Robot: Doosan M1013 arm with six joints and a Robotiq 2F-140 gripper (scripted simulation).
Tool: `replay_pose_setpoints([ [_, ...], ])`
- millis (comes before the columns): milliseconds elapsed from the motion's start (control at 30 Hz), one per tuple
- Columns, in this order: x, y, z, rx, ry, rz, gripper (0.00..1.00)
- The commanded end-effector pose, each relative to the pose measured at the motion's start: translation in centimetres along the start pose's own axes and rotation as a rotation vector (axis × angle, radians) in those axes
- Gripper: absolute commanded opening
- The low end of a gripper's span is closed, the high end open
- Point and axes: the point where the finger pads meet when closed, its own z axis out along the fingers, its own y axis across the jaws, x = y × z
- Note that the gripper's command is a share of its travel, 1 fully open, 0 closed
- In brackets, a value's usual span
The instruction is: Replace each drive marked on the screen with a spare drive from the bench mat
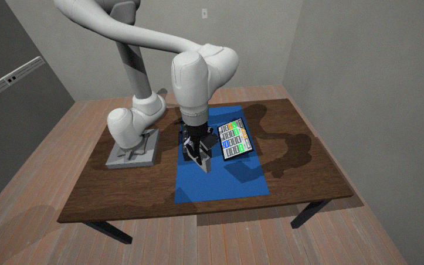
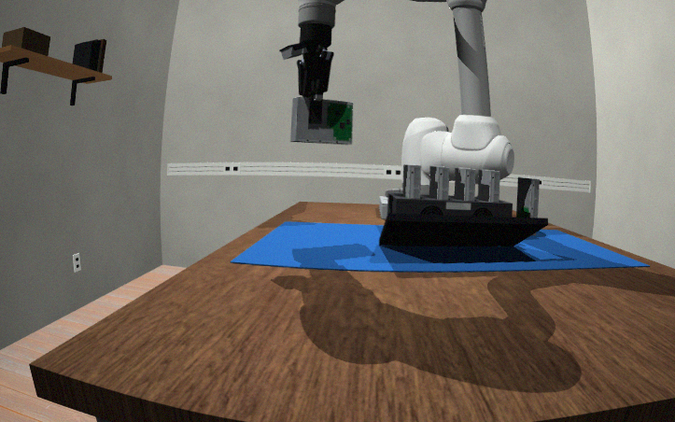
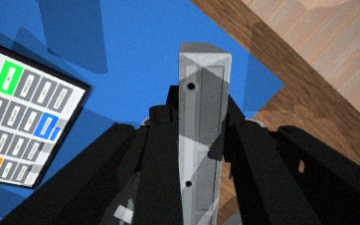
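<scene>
Gripping a drive between its fingers, the gripper [image 1: 197, 158] [image 2: 316, 111] [image 3: 196, 102] holds the drive [image 1: 204, 164] [image 2: 302, 125] [image 3: 196, 70] above the mat [image 1: 220, 187] [image 2: 266, 245] [image 3: 135, 40].

A brown wooden table [image 1: 134, 194] [image 2: 224, 325] [image 3: 274, 119] carries a blue mat [image 1: 220, 189] [image 2: 330, 232] [image 3: 140, 30] and the arm's grey base plate [image 1: 155, 145].
</scene>
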Motion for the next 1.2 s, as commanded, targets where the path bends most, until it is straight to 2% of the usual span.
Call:
replay_pose_setpoints([
  [0,0.02,-0.01,-0.3,0.001,0.001,0.0,0.1],
  [867,0.02,-0.01,-1.21,0.001,0.001,-0.003,0.1],
  [1167,0.02,-0.01,-1.21,0.001,0.001,-0.079,0.1],
])
